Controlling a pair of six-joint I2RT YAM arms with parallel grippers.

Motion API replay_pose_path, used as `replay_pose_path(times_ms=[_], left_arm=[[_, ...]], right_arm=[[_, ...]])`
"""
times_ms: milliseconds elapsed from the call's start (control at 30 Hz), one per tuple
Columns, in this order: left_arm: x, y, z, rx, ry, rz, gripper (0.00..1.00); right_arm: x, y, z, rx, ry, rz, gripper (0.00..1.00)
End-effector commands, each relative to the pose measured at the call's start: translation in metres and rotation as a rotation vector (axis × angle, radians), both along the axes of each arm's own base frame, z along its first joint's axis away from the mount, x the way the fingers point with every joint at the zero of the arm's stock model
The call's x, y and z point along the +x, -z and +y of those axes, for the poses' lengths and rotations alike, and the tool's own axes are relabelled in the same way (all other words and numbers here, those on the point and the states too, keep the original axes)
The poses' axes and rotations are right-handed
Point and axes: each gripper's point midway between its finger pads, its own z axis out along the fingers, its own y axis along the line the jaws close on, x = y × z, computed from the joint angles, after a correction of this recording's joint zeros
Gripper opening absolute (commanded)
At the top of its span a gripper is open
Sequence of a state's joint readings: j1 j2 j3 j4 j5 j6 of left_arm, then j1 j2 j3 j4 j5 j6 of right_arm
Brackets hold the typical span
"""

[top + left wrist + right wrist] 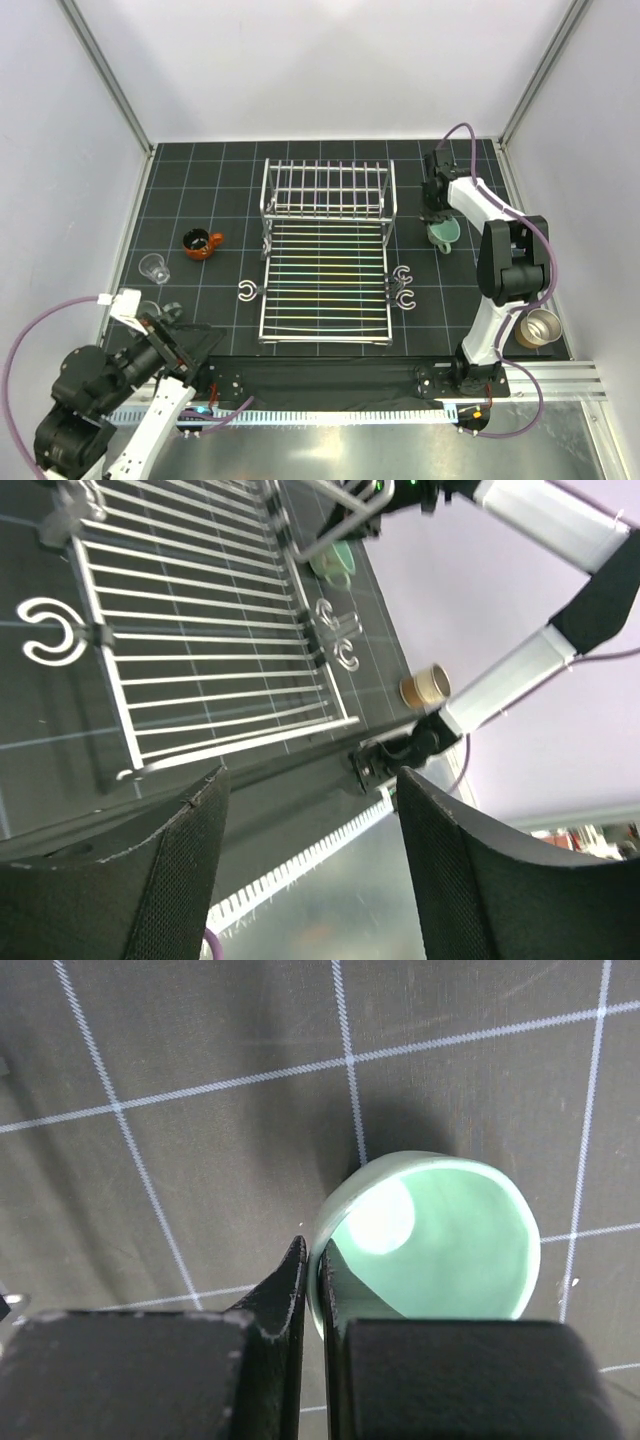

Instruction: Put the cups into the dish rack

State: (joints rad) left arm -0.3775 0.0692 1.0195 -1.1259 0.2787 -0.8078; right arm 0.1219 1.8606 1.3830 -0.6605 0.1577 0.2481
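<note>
**Right end effector (312, 1260) pinches the mint-green mug (430, 1240) beside the dish rack (325, 300)**

We see the mug mouth-up, low over the black gridded bench (190, 180) and directly beneath the right end effector, whose fingers are pressed together on its rim wall. The dish rack lies just to that end effector's left with its flat rods bare, so we judge that a lift and a short leftward carry comes next. The left end effector (310, 860) hangs spread and holds nothing, well apart from the mug. A white wall (600, 150) stands close on the right.

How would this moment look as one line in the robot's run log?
right gripper: shut on rim of mint-green mug | left gripper: open, empty | silver wire dish rack: no cups yet
</note>
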Motion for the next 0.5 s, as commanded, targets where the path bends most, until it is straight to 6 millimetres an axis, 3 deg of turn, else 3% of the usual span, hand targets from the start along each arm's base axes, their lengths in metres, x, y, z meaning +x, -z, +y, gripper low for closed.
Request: replay_pose_path(times_ms=[0, 100, 133, 200, 233, 267, 400, 467], left_arm=[[0.001, -0.002, -0.025, -0.024, 0.144, 0.020, 0.66], [0.001, 0.006, -0.038, -0.084, 0.202, 0.077, 0.65], [0.002, 0.003, -0.041, -0.112, 0.213, 0.065, 0.65], [0.002, 0.008, -0.050, -0.176, 0.255, 0.104, 0.66], [0.005, 0.001, -0.055, -0.208, 0.274, 0.071, 0.67], [0.002, -0.001, -0.060, -0.245, 0.311, 0.094, 0.69], [0.019, 0.014, -0.072, -0.239, 0.338, 0.176, 0.68], [0.024, 0.010, -0.073, -0.220, 0.340, 0.162, 0.68]], right_arm=[[0.010, -0.047, 0.015, 0.079, 0.023, -0.106, 0.04], [0.010, -0.103, 0.031, 0.144, 0.021, -0.254, 0.04], [0.005, -0.142, 0.032, 0.167, 0.019, -0.348, 0.04], [-0.005, -0.178, 0.030, 0.182, 0.017, -0.426, 0.04], [-0.010, -0.201, 0.031, 0.191, -0.003, -0.481, 0.04], [-0.022, -0.232, 0.030, 0.206, -0.009, -0.563, 0.04], [-0.065, -0.320, 0.036, 0.294, -0.067, -0.754, 0.04], [-0.084, -0.346, 0.050, 0.378, -0.132, -0.806, 0.04]])
